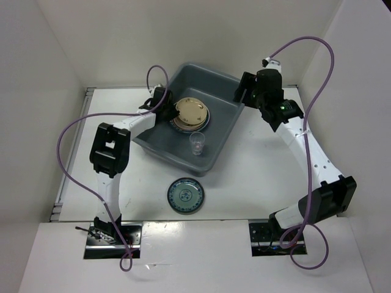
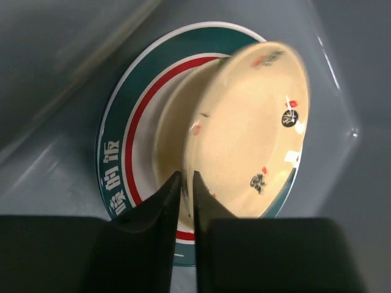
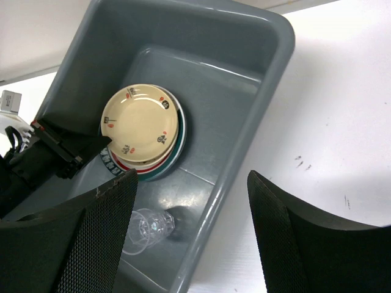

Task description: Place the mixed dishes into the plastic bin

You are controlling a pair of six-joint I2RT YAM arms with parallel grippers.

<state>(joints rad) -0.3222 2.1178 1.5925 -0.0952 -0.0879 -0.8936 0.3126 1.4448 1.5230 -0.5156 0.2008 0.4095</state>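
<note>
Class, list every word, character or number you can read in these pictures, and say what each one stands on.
"饭的", as far as it can be read: white characters on the teal rim of the banded plate; a third character beside them is unclear.
Small dark marks on the beige plate: too blurred to read.
No other text is legible in any view.

In the bin [image 1: 221, 116], a stack of plates [image 1: 191, 113] lies by the left wall and a cup [image 1: 197, 144] stands nearer the front. The left gripper [image 2: 186, 178] clasps the rim of the top plate [image 2: 250, 134]. A lone plate [image 1: 185, 195] lies before the bin.
</note>
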